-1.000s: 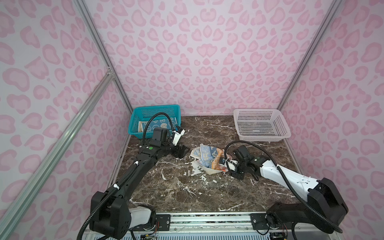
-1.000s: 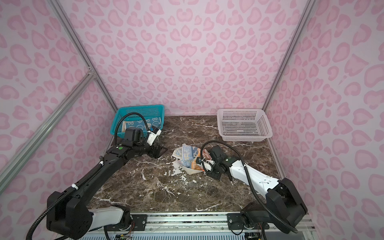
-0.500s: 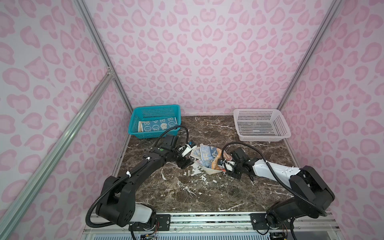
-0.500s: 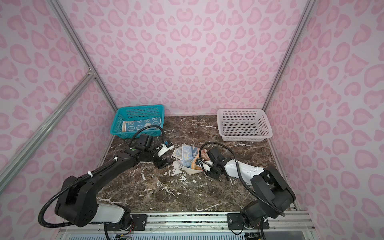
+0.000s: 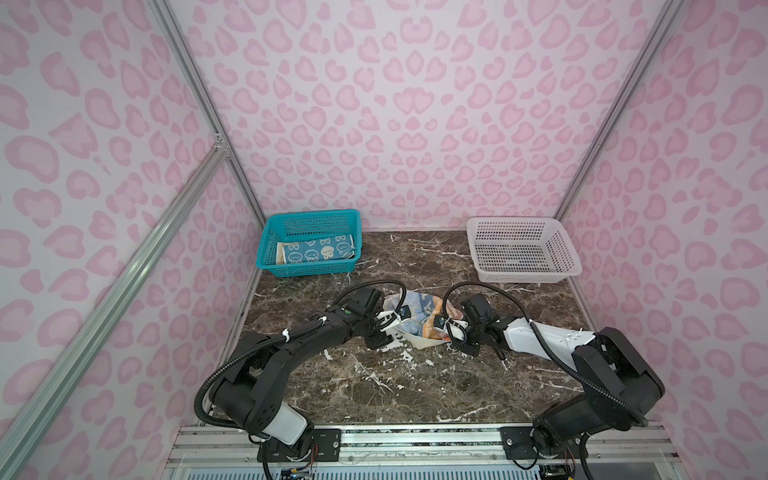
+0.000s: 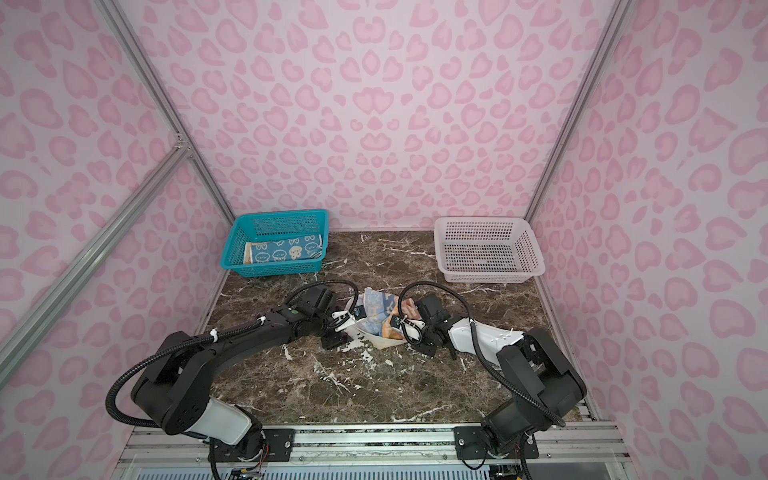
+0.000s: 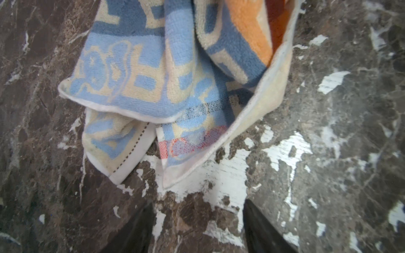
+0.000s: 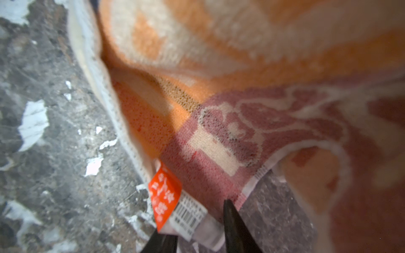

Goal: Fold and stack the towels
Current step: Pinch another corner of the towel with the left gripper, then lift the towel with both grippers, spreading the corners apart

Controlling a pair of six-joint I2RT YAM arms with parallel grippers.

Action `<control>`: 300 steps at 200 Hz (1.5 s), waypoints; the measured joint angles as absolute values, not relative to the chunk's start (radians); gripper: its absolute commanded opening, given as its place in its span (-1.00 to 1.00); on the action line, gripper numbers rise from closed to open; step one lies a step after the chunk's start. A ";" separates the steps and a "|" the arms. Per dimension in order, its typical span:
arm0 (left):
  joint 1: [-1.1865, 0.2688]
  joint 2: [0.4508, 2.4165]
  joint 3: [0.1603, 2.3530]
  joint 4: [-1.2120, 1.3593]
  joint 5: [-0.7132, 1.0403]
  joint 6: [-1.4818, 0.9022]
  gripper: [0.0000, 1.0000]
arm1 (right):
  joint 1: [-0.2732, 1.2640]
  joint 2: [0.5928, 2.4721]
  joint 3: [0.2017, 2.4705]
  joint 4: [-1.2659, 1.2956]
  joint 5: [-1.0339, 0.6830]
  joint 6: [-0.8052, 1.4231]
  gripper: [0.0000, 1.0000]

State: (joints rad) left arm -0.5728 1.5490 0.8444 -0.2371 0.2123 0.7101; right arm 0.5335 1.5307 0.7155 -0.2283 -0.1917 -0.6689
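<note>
Crumpled towel point(image 5: 420, 309) on marble table point(image 5: 374, 386) between left pincer point(image 5: 392, 328) and right pincer point(image 5: 449, 331)

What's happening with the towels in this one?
Both arms flank a crumpled lettered towel on the table. The left hand sits open just short of it; the right hand has its fingers either side of the tagged corner, grip unclear. A blue bunny towel lies in the teal basket.
</note>
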 measured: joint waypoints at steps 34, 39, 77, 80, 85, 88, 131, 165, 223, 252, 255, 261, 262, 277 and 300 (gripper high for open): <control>-0.604 1.584 0.813 -0.173 0.191 0.722 0.02 | 0.528 1.526 0.709 -0.224 -0.201 -0.669 -0.41; -0.606 1.587 0.810 -0.166 0.186 0.723 -0.02 | 0.528 1.526 0.709 -0.225 -0.201 -0.669 -0.43; -0.624 1.602 0.807 -0.122 0.154 0.733 -0.07 | 0.528 1.534 0.711 -0.215 -0.202 -0.669 -0.46; -0.624 1.602 0.807 -0.119 0.153 0.733 -0.06 | 0.528 1.534 0.711 -0.215 -0.202 -0.669 -0.46; -0.624 1.602 0.807 -0.115 0.150 0.733 -0.03 | 0.528 1.534 0.711 -0.215 -0.202 -0.670 -0.46; -0.625 1.602 0.807 -0.112 0.149 0.734 -0.01 | 0.528 1.534 0.712 -0.215 -0.202 -0.670 -0.46; -0.628 1.593 0.807 -0.087 0.141 0.742 0.14 | 0.528 1.533 0.712 -0.215 -0.201 -0.672 -0.50; -0.630 1.593 0.803 -0.068 0.121 0.752 0.20 | 0.528 1.533 0.712 -0.216 -0.197 -0.672 -0.49; -0.638 1.623 0.802 -0.054 0.120 0.763 -0.08 | 0.528 1.536 0.717 -0.223 -0.187 -0.672 -0.50; -0.644 1.633 0.810 -0.053 0.124 0.771 -0.34 | 0.528 1.536 0.717 -0.223 -0.187 -0.672 -0.53; -0.645 1.636 0.812 -0.052 0.124 0.771 -0.36 | 0.528 1.536 0.717 -0.223 -0.187 -0.672 -0.53; -0.648 1.641 0.816 -0.052 0.123 0.776 -0.42 | 0.528 1.536 0.717 -0.223 -0.187 -0.672 -0.55; -0.648 1.641 0.816 -0.053 0.123 0.776 -0.43 | 0.528 1.536 0.717 -0.223 -0.187 -0.672 -0.56; -0.657 1.655 0.827 -0.054 0.123 0.783 -0.64 | 0.528 1.536 0.717 -0.225 -0.186 -0.673 -0.66; -0.670 1.668 0.838 -0.058 0.123 0.793 -0.92 | 0.528 1.536 0.717 -0.227 -0.184 -0.672 -0.87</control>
State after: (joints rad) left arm -0.6697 1.6680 0.8383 -0.0582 0.1230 0.7933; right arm 0.5282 1.5356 0.7170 -0.2272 -0.1844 -0.6724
